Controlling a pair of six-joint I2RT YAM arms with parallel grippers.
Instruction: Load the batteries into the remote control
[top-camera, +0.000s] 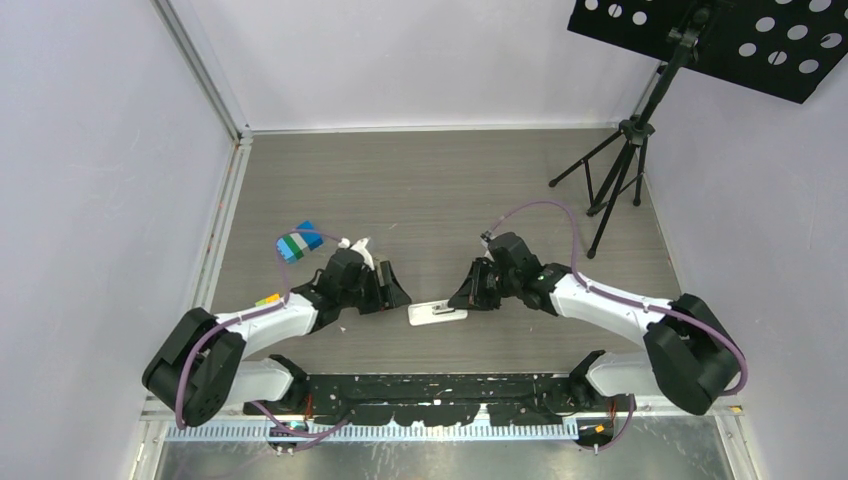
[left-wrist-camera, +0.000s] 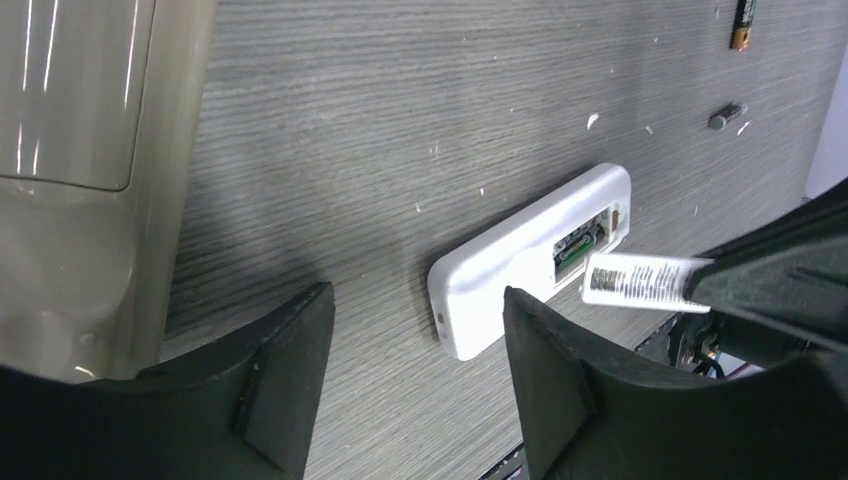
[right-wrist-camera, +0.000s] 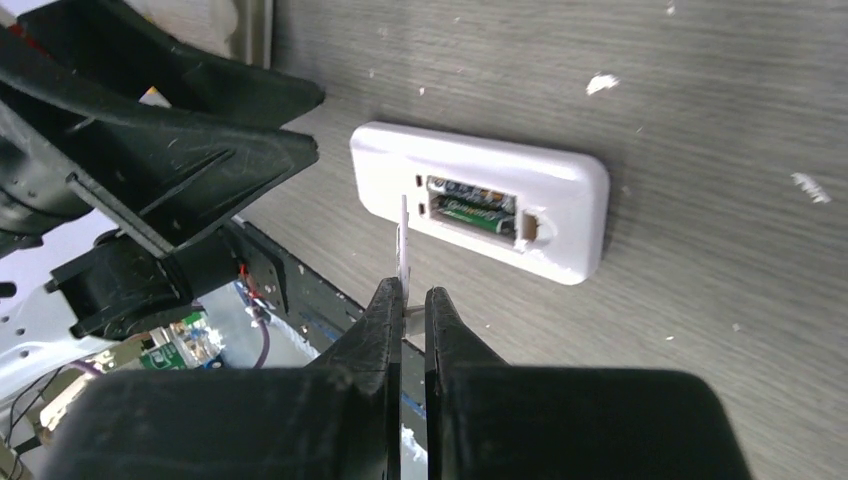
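Observation:
The white remote control (top-camera: 437, 313) lies back-up on the table between my two grippers. In the right wrist view its recess is open and holds dark batteries with green marks (right-wrist-camera: 472, 205). My right gripper (right-wrist-camera: 413, 300) is shut on a thin white battery cover (right-wrist-camera: 403, 240), seen edge-on just in front of the remote (right-wrist-camera: 480, 200). The left wrist view shows the cover's printed label (left-wrist-camera: 640, 283). My left gripper (left-wrist-camera: 415, 295) is open and empty, low by the remote's near end (left-wrist-camera: 500, 270). Two loose batteries (left-wrist-camera: 742, 22) (left-wrist-camera: 727, 116) lie farther off.
A translucent grey-tan part (left-wrist-camera: 70, 150) sits at the left of the left wrist view. A blue-green box (top-camera: 297, 242) lies behind the left arm. A black tripod stand (top-camera: 620, 170) stands at the back right. White flecks (right-wrist-camera: 601, 84) dot the table.

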